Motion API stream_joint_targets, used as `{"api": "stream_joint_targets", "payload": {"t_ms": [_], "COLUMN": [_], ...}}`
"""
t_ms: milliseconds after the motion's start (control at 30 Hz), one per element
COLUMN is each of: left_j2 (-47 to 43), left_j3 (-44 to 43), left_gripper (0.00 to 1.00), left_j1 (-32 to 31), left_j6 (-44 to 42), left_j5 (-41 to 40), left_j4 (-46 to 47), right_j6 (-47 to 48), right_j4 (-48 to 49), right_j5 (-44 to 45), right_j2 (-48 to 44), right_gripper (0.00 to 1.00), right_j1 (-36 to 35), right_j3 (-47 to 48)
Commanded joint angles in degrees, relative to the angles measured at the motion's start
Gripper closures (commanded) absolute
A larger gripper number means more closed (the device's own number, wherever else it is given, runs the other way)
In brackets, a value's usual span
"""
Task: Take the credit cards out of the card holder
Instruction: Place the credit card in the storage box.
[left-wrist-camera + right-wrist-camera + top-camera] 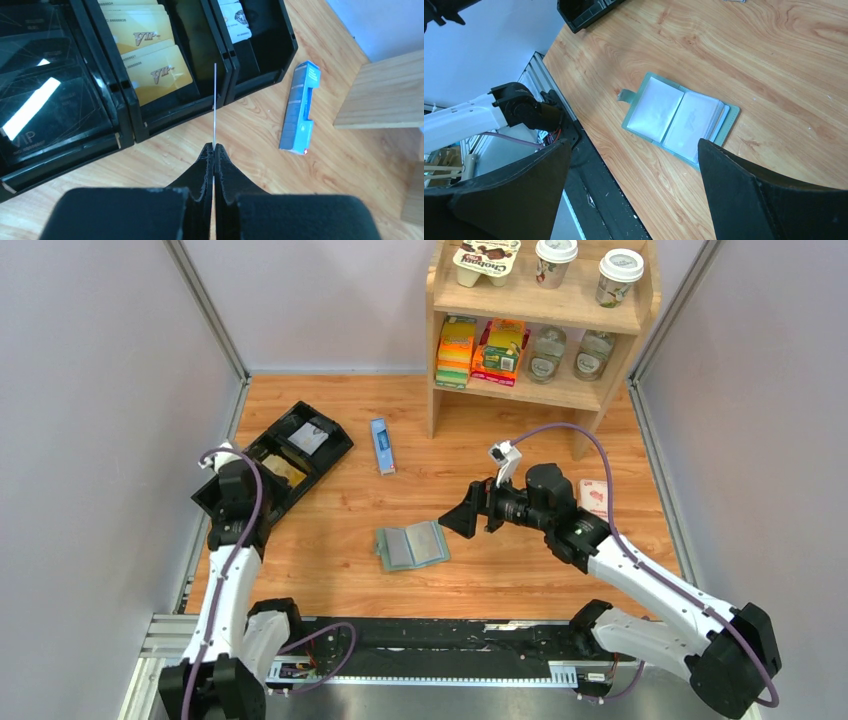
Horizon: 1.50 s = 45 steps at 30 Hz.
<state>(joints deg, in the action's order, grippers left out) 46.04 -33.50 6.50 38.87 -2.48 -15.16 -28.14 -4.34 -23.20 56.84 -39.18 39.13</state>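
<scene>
Only left-wrist view shows left gripper (pixel 214 147) pinching a credit card (pixel 215 104).

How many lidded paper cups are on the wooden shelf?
2. One white-lidded paper cup stands mid-way on the wooden shelf's top board, the other at its right end. None looks hidden.

The left arm rises from its base and bends forward. Its black two-finger claw (pixel 214 148) is pinched tight, with the fingers pressed together on a thin pale card (pixel 215 100) seen edge-on. The right arm stretches toward the centre, elbow low, its black claw (pixel 455 518) spread wide and empty.
</scene>
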Motion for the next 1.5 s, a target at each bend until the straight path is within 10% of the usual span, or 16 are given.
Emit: {"api": "stream_joint_targets", "payload": {"t_ms": [0, 700, 1000, 1467], "left_j2": [6.67, 35.51, 32.71, 19.10], "left_j3": [-4.47, -14.14, -16.07, -22.49], "left_gripper": [1.00, 0.92, 0.54, 0.51], "left_j1": [3.25, 5.54, 5.54, -3.83], "left_j6": [3.75, 9.03, 4.81, -5.65], "left_j5": [5.20, 2.66, -3.22, 1.95], "left_j4": [3.11, 10.15, 1.81, -16.21], "right_j6": [1.51, 3.80, 3.97, 4.06], "right_j4": [-0.32, -3.22, -3.48, -6.21], "right_j5": [-0.18, -0.53, -0.88, -1.68], "right_j2": [-2.26, -3.14, -0.59, 6.61], "right_gripper": [0.00, 0.00, 0.00, 0.04], "right_j1": [0.24, 0.24, 0.16, 0.07], "right_j3": [-0.64, -0.20, 0.50, 3.93]}}
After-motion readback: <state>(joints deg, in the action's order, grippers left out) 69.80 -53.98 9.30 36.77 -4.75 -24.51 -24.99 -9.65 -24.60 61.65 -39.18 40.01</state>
